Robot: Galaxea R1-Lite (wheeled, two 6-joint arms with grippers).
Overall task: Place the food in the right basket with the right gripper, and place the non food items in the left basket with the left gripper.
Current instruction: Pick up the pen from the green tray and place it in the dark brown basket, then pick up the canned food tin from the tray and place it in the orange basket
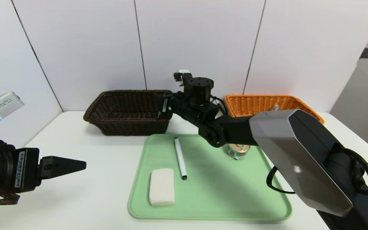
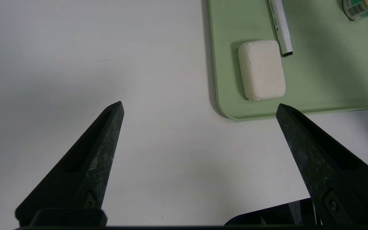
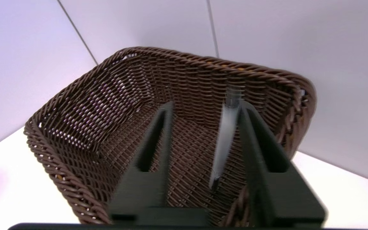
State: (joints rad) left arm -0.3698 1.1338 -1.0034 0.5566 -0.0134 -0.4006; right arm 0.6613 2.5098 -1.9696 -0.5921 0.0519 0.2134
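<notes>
1. Releasing seems the step in hand: my right gripper is over the dark brown basket, jaws apart, white-silver pen between them, close to one finger, and not clamped. Tilted, presumably so it drops inside the walls.
2. Task assigns that basket to the left gripper; it hangs idle beside the tray, spread wide, holding nothing.
3. White marker and white block lie on the tray, on its left side.
4. Tin upright, partly hidden by my right arm, which crosses before the orange basket. I judge that arm must withdraw before the left one reaches in.
</notes>
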